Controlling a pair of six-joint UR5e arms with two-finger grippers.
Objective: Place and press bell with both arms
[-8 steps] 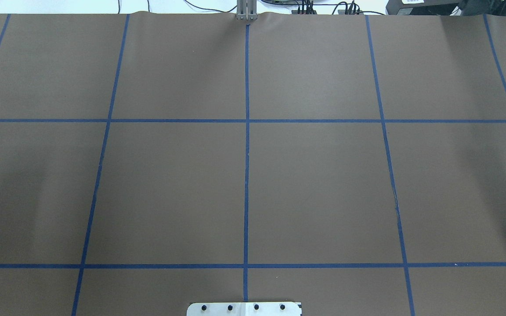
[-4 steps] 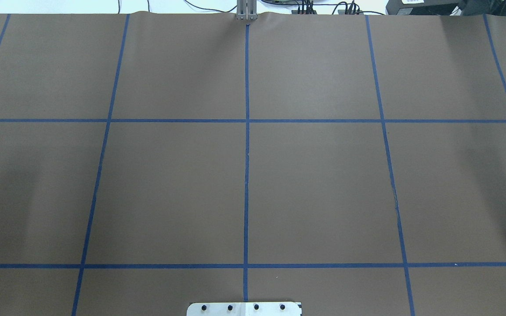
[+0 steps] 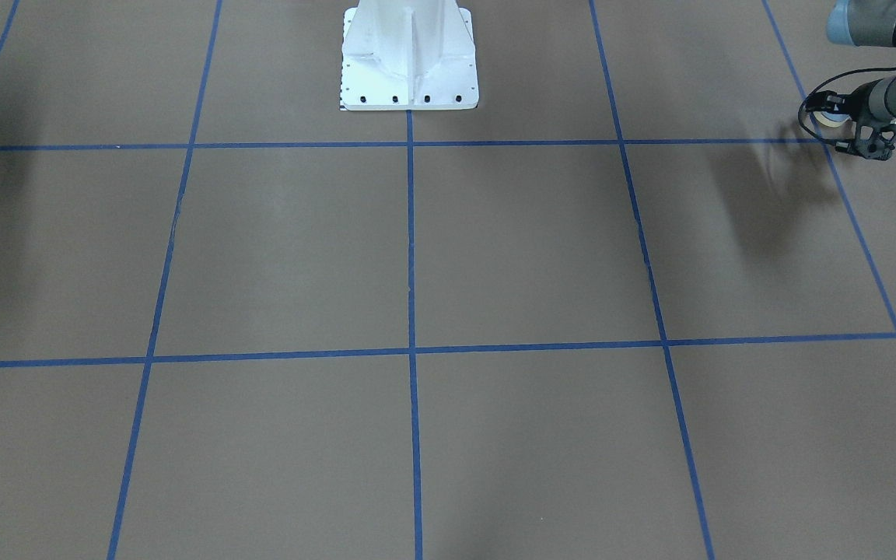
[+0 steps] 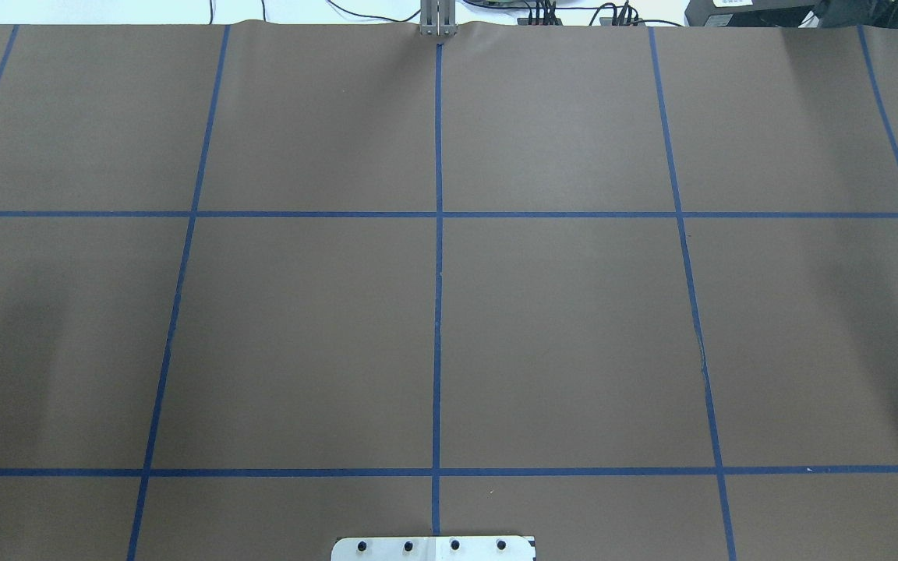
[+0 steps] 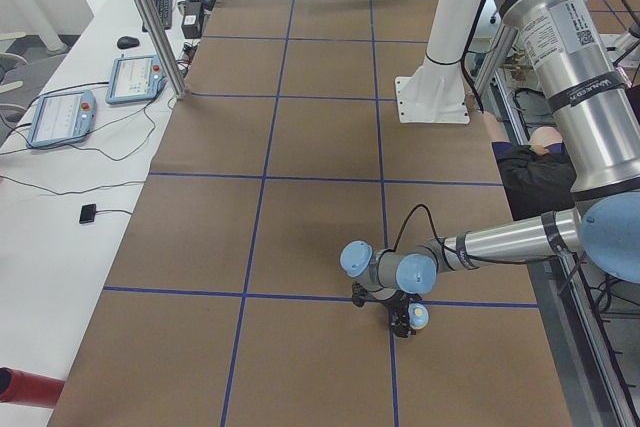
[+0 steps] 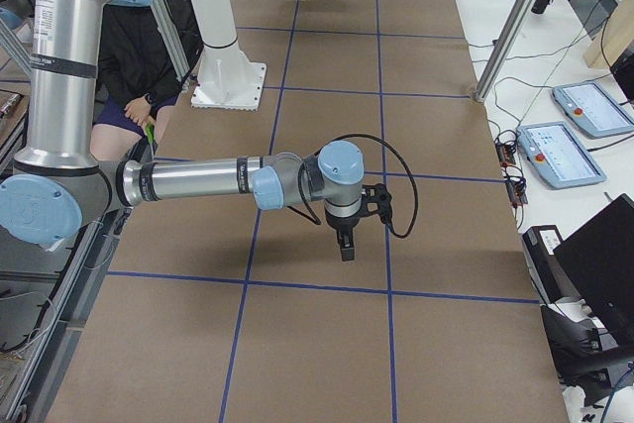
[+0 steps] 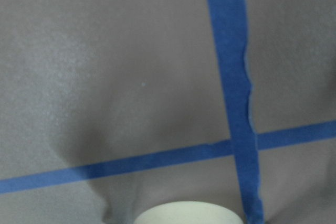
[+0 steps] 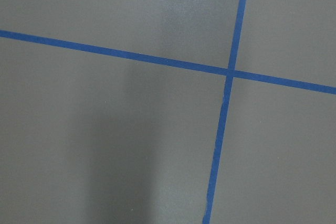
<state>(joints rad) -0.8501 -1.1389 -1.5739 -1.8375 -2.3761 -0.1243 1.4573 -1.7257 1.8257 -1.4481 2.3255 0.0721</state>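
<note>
My left gripper (image 3: pixel 827 113) is open at the small light-blue bell (image 3: pixel 832 120), just above the brown table at my far left. The exterior left view shows the gripper (image 5: pixel 408 323) and bell (image 5: pixel 419 317) low over a blue tape crossing. The bell's cream rim (image 7: pixel 186 214) fills the bottom edge of the left wrist view. My right gripper (image 6: pixel 344 251) points down above the table at my far right and is seen only in the exterior right and left views. I cannot tell whether it is open or shut. The overhead view shows neither arm.
The white bolted pedestal (image 3: pixel 409 62) stands at the table's robot side. Blue tape lines (image 4: pixel 438 312) divide the brown cover into squares. Teach pendants (image 5: pixel 62 115) and cables lie on the white side bench. A seated person (image 5: pixel 530 162) is behind the robot.
</note>
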